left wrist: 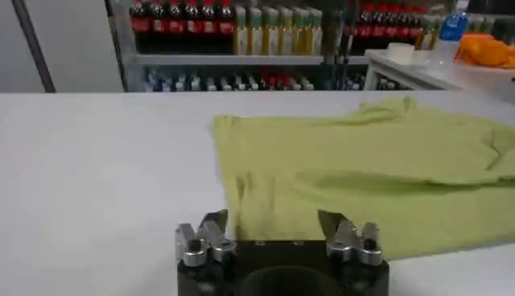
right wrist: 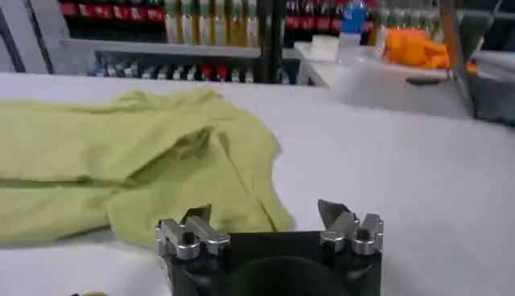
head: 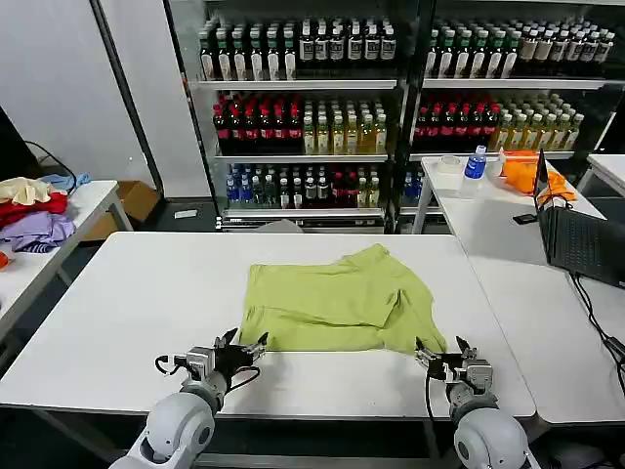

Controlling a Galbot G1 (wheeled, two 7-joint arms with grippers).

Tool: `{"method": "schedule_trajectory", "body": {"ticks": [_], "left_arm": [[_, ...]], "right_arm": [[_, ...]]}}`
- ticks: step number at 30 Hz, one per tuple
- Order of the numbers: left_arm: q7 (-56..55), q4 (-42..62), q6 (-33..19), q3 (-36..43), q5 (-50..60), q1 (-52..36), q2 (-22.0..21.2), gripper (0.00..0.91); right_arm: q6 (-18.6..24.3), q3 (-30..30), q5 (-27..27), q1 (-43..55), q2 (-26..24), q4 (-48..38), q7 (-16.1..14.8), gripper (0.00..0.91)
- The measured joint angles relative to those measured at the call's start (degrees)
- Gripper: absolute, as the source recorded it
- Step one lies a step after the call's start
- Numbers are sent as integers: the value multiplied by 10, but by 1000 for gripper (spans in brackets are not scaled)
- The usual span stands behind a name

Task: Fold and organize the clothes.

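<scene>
From the head view, the lime T-shirt (head: 337, 301) lay in the middle of the white bench (head: 127, 313), already doubled over into a rough rectangle, though its right side was bunched and a flap hung out toward the near right corner. I judged the folding partly done: the first fold was in, but the rumpled right side wanted tidying and at least one more fold seemed left. The left hand (head: 240, 349) sat low at the bench's near edge, just beside the shirt's near left corner, its fingers spread wide and holding nothing. The right hand (head: 445, 354) mirrored it at the near right corner, fingers likewise apart and empty, close to the loose flap. Off to the side, a heap of red, lavender and cream garments (head: 31, 210) rested on another table, untouched.

In the left wrist view, the left hand (left wrist: 272, 232) pointed along the bench at the shirt (left wrist: 362, 177), its fingertips wide open just short of the near hem, which lay fairly flat there.

In the right wrist view, the right hand (right wrist: 264, 219) was open too, its one fingertip over the edge of the crumpled flap of the shirt (right wrist: 137, 161), the other over bare bench, gripping nothing.
</scene>
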Motion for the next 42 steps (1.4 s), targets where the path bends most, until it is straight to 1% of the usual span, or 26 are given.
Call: {"method": "schedule_trajectory", "body": {"ticks": [9, 20, 30, 39, 40, 41, 42], "left_arm": [[0, 2, -1, -2, 2, 8, 1, 20], [3, -3, -2, -9, -2, 20, -4, 20], [1, -45, -4, -23, 14, 53, -5, 20], [-2, -117, -5, -42, 44, 129, -4, 20], [-3, -125, -4, -44, 47, 139, -4, 20], [-3, -134, -4, -47, 51, 149, -4, 20], [-3, -141, -4, -49, 54, 157, -4, 373]], "right_arm": [[-1, -4, 21, 0, -2, -9, 0, 0], [-3, -2, 23, -13, -6, -3, -5, 0], [-9, 12, 4, -52, -5, 37, -14, 0], [-11, 32, -32, -128, -10, 103, -20, 0], [-12, 35, -37, -138, -9, 112, -21, 252], [-13, 38, -42, -146, -9, 121, -21, 907], [-14, 40, -48, -155, -9, 129, -22, 907]]}}
